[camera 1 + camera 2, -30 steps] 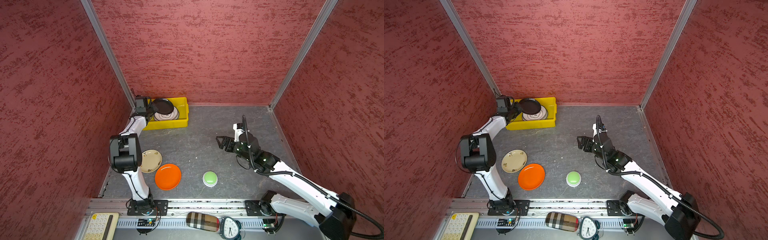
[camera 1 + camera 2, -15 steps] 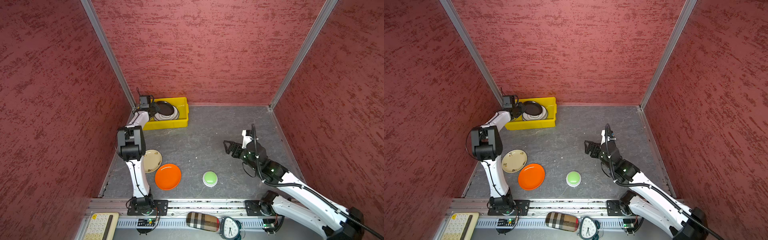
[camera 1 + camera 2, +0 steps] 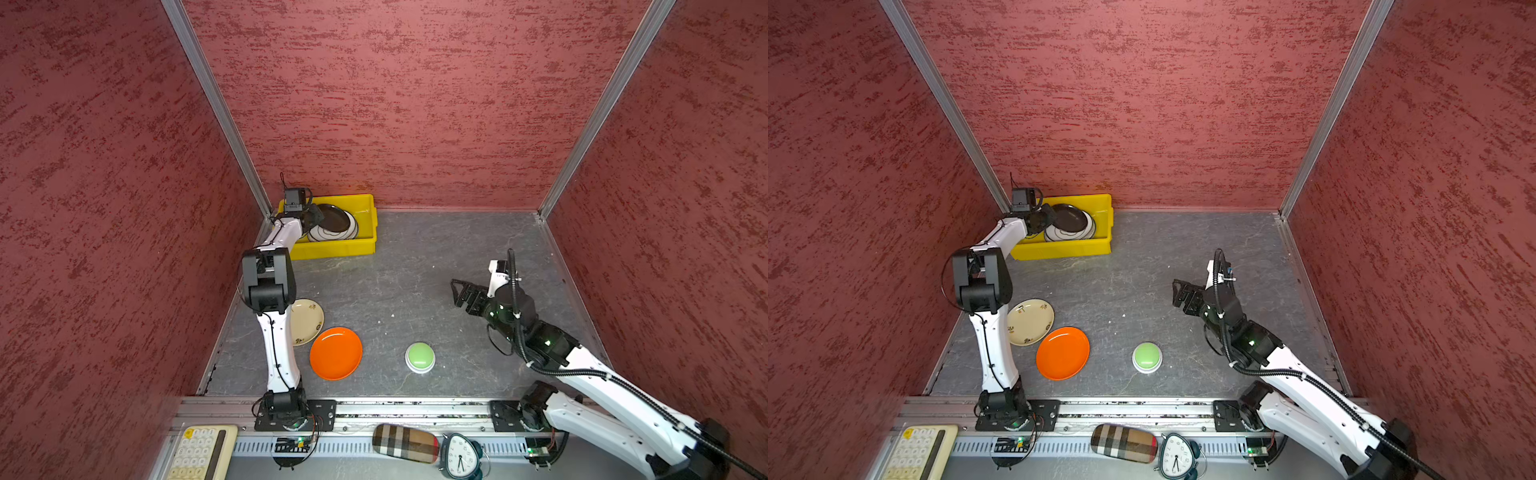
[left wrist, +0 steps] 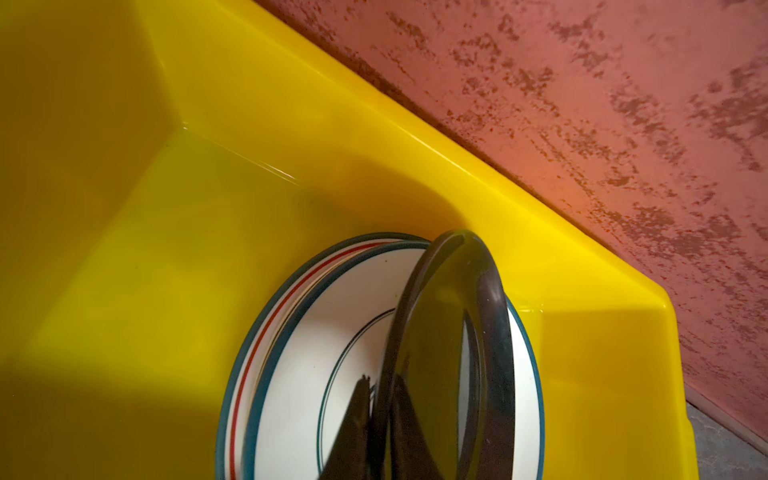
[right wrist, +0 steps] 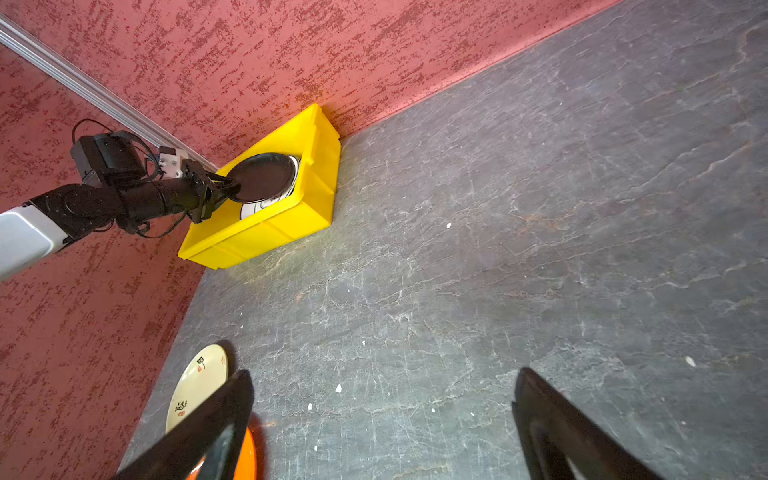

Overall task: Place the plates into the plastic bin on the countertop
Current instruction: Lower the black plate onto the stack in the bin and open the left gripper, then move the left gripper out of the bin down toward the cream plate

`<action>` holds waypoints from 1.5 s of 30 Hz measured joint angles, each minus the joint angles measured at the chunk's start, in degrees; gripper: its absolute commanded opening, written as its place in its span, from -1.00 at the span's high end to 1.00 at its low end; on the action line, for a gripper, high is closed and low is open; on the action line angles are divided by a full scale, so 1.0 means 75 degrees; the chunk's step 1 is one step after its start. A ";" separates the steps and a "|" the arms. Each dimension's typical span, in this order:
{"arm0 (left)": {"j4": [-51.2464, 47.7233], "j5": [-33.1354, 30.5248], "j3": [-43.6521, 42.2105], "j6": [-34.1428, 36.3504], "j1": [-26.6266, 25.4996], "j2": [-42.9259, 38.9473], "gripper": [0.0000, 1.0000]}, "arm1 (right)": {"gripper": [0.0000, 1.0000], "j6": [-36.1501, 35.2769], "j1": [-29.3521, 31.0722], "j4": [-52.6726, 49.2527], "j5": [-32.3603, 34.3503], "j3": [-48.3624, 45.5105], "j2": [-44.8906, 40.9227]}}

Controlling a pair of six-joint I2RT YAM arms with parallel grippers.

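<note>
my left gripper (image 5: 226,187) is reached out over the plastic bin (image 3: 332,249), which sits on the countertop (image 3: 415,257) in the far left corner, against the back wall (image 3: 395,104). jaws are narrow, pinched on the rim of the black plate (image 4: 436,353). in the left wrist view the fingers (image 4: 353,415) sit one on each side of that rim. black plate is tilted over a stack of white plates (image 4: 311,353) with dark green rims, one with a red line too. the stack lies flat in the right half of the bin as seen in both top views. can't tell if the far edge of the black plate touches the stack or the bin wall.

my right gripper (image 3: 456,293) hangs over the right side of the countertop, well apart from the bin, jaws spread wide. the right wrist view shows just grey stone between them.

two more plates lie on the countertop near the left arm's base. the cream plate (image 3: 1030,322) has small prints, and the orange plate (image 3: 1063,353) is just beside it. can't tell if their rims touch. green button (image 3: 1147,356) on a white base sits right of the orange plate, apart from it.
</note>
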 measured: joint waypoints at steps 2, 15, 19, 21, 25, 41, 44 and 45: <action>-0.0041 0.0012 0.0044 0.0087 0.0003 0.0067 0.30 | -0.97 0.0000 0.0000 -0.0029 0.0026 -0.0003 0.0000; -0.0041 0.0181 -0.0105 0.0323 -0.0073 -0.0213 -0.99 | -0.97 0.0009 0.0000 -0.0466 0.0265 0.0026 0.0192; 0.0009 0.0026 -0.0525 0.0297 -0.0172 -0.0880 -0.99 | -0.97 0.0009 0.0000 -0.0743 0.0274 0.0195 0.0361; 0.0154 -0.0035 -0.0918 0.0259 -0.0210 -0.1387 -0.99 | -0.97 0.0020 0.0000 -0.0766 0.0277 0.0242 0.0356; 0.0542 -0.0248 -0.2043 0.0172 -0.0289 -0.2745 -0.99 | -0.97 0.0064 0.0000 -0.0766 0.0239 0.0262 0.0353; 0.0015 -0.0988 -0.6315 -0.0192 -0.1224 -0.7630 -0.99 | -0.97 -0.0227 -0.0026 -0.0828 -0.0930 0.0670 0.0248; -0.0452 -0.1070 -0.7111 -0.0204 -0.1332 -0.8641 -0.99 | -0.97 -0.0367 -0.0029 -0.0857 -0.1067 0.0778 0.0172; -0.0565 -0.1093 -0.7385 -0.0224 -0.1329 -0.9008 -0.99 | -0.97 -0.0402 -0.0029 -0.0880 -0.1096 0.0778 0.0134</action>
